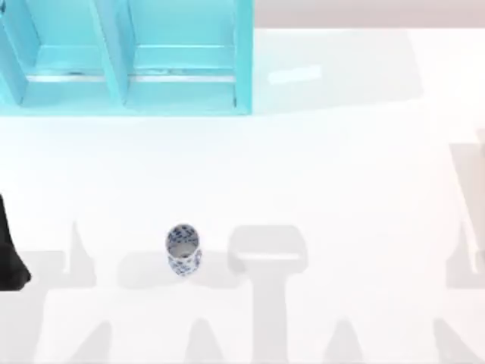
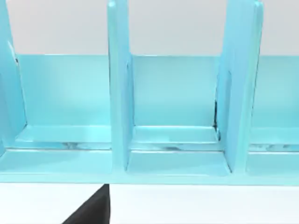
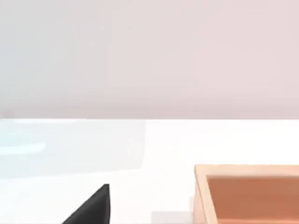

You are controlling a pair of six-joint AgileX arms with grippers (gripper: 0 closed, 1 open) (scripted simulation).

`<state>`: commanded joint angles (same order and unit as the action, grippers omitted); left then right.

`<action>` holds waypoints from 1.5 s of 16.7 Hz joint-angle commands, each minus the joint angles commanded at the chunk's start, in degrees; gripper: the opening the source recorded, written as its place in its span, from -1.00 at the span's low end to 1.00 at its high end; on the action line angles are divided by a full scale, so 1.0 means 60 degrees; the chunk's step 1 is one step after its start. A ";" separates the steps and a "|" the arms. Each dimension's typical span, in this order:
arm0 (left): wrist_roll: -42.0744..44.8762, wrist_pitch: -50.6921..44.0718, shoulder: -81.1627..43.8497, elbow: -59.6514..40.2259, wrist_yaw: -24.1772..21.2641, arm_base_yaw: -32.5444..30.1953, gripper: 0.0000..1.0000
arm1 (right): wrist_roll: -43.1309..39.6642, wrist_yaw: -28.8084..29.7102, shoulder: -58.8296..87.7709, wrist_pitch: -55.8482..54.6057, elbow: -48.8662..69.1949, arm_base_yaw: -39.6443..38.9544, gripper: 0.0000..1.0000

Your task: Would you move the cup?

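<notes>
The cup, small and white with a blue floral pattern, stands upright on the white table, left of centre and toward the front. It stands alone, with nothing touching it. My left arm shows as a black shape at the table's left edge, well to the left of the cup. A black part of my left gripper sits at the edge of the left wrist view. A matching black part of my right gripper sits at the edge of the right wrist view.
A turquoise rack with upright dividers stands at the back left, and the left wrist camera faces its compartments. An open light wooden box lies on the table in front of the right wrist camera.
</notes>
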<state>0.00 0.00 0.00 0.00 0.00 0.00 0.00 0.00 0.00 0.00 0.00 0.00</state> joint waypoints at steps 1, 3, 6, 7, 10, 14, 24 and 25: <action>0.0000 0.0000 0.0000 0.0000 0.0000 0.0000 1.00 | 0.0000 0.0000 0.0000 0.0000 0.0000 0.0000 1.00; -0.0047 -0.0078 -0.0094 -0.0085 -0.0004 -0.0043 1.00 | 0.0000 0.0000 0.0000 0.0000 0.0000 0.0000 1.00; -0.0433 -0.0778 -0.0969 -0.0913 -0.0027 -0.0423 1.00 | 0.0000 0.0000 0.0000 0.0000 0.0000 0.0000 1.00; -0.0624 -0.1141 -0.1463 -0.1377 -0.0036 -0.0618 1.00 | 0.0000 0.0000 0.0000 0.0000 0.0000 0.0000 1.00; -0.1329 -0.2509 -0.3545 -0.3300 -0.0047 -0.1341 1.00 | 0.0000 0.0000 0.0000 0.0000 0.0000 0.0000 1.00; -0.2437 -0.4810 -0.7238 -0.6283 -0.0051 -0.2530 1.00 | 0.0000 0.0000 0.0000 0.0000 0.0000 0.0000 1.00; -0.5138 -1.0600 -1.5720 -1.3091 -0.0001 -0.5353 1.00 | 0.0000 0.0000 0.0000 0.0000 0.0000 0.0000 1.00; -0.5339 -1.1015 -1.6338 -1.3618 -0.0006 -0.5570 1.00 | 0.0000 0.0000 0.0000 0.0000 0.0000 0.0000 1.00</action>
<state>-32.04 -66.09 -98.03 -81.71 -0.03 -33.42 0.00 0.00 0.00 0.00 0.00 0.00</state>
